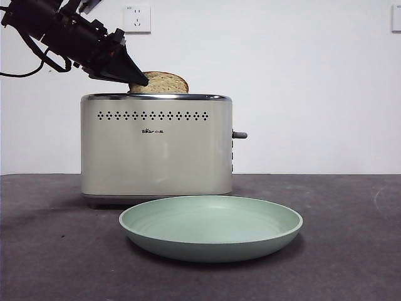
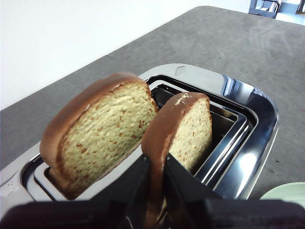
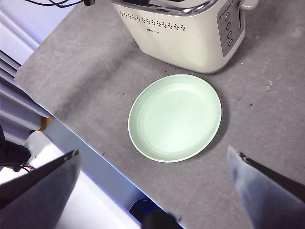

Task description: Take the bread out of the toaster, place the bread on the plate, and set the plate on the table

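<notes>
The cream toaster [image 1: 156, 147] stands on the table [image 1: 50, 251] with two slices in its slots. The bread [image 2: 102, 136], broad with a brown crust, leans in the far slot. A narrower round-topped speckled slice [image 2: 183, 129] stands in the slot nearer the plate and pokes above the toaster [image 1: 161, 83] in the front view. My left gripper [image 2: 156, 160] reaches in from the upper left [image 1: 139, 80], its jaws shut on that narrower slice's crust edge. The mint plate [image 1: 211, 227] lies on the table in front of the toaster. My right gripper [image 3: 152, 191] hangs open high above the plate [image 3: 175, 117].
The toaster's lever [image 1: 239, 135] sticks out on its right side. A white wall with a socket [image 1: 136, 19] stands behind. The table's edge [image 3: 76, 143] runs close beside the plate in the right wrist view.
</notes>
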Tool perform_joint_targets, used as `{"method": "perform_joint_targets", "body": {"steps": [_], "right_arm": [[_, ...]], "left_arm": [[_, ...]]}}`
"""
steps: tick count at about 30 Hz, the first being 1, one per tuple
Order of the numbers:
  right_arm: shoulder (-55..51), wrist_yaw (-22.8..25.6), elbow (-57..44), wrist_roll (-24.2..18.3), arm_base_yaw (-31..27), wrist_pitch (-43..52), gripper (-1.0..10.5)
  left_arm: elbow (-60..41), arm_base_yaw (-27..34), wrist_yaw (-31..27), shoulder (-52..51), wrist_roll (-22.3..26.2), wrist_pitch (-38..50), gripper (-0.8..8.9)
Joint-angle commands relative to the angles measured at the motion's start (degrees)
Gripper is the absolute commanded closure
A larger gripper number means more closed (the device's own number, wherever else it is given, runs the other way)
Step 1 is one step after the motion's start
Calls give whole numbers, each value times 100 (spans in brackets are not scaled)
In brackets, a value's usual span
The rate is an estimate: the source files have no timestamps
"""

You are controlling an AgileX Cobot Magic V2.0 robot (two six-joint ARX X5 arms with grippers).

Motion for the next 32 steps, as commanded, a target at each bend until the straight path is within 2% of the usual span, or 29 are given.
{"method": "perform_joint_targets", "body": {"steps": [1,6,13,27,32], "right_arm": [[2,-9,-2,9,11,28,351],[2,-9,-2,9,11,28,351],[2,-7,-2,7,11,28,351],[33,-4,-2,4,11,66,351],[157,-7,-2,4,11,144,351]], "left_arm": [[-17,-24,42,37,24,17,822],[149,-17,44,11,-28,151,822],[841,-20,46,-33,-127,-236,822],[2627,-20,52,-507,-197,-1945,822],[2892,-26,57,-1001,-595,-2396,822]]}}
